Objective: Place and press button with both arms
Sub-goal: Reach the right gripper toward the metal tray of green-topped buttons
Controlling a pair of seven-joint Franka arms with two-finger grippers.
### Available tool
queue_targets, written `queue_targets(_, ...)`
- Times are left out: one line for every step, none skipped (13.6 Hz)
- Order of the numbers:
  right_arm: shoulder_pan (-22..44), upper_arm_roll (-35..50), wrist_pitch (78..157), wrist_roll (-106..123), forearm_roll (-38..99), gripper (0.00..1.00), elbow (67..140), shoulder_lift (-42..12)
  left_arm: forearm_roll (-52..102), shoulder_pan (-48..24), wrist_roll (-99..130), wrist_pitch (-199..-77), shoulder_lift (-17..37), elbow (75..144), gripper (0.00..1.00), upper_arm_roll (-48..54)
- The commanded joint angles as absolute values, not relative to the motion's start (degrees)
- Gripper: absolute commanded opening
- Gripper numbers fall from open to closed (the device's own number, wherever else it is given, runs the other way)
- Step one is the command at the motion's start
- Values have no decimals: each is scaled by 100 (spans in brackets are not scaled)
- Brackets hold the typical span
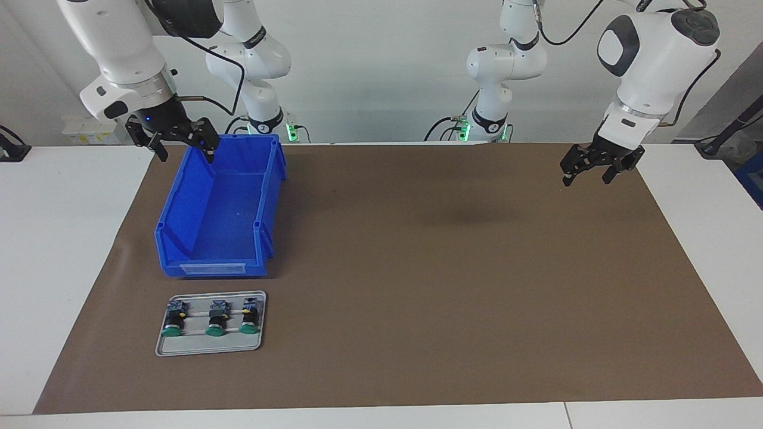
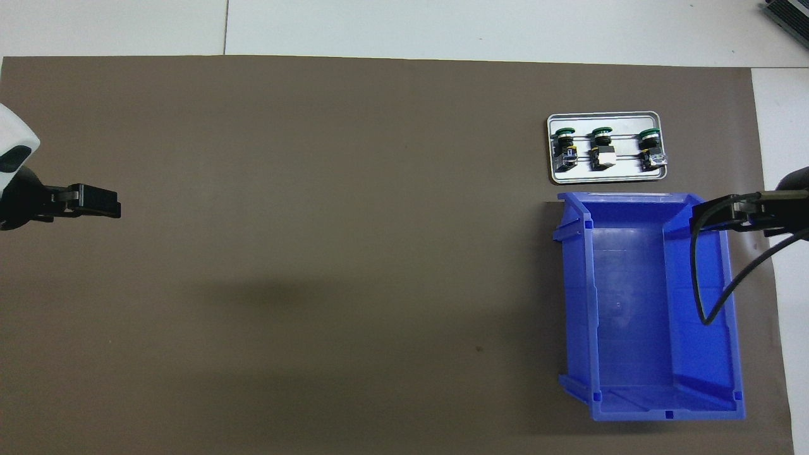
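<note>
Right hand (image 1: 179, 143) hangs released over the blue bin (image 1: 220, 214)'s rim. Three green-capped buttons (image 1: 216, 317) wait on a small tray (image 1: 210, 348) past the bin from it, probably staged for picking. Left hand (image 1: 599, 167) waits released over bare desk (image 1: 447, 268).

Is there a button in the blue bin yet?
No: the blue bin is empty inside, and all three buttons sit in a row on the metal tray, farther from the robots.
</note>
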State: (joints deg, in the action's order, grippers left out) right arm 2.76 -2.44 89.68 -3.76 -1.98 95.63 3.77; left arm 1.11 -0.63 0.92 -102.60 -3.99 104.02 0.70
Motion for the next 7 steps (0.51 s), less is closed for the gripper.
queue_targets(229,-255,8973,-202,-97,100,9685,492,18,-35,35,-10248,-589,10591,100,88)
queue_targets(220,-255,8982,-202,-97,100,9686,492,18,-35,44,-10248,-589,10591,100,88)
queue_targets(202,-255,8991,-202,-97,100,9686,492,18,-35,35,-10248,-589,10591,100,88)
queue_targets(193,-255,8991,-263,-97,100,9720,510,18,-35,44,-10248,-589,10591,100,88)
queue_targets(202,-255,9000,-272,-97,100,9738,518,18,-35,35,-10248,-589,10591,100,88)
queue_targets(193,-255,9009,-212,-97,100,9756,519,18,-35,35,-10248,-580,10591,100,88)
queue_targets(193,-246,9157,-237,-105,100,9808,527,18,-35,35,-10248,-589,10591,100,88)
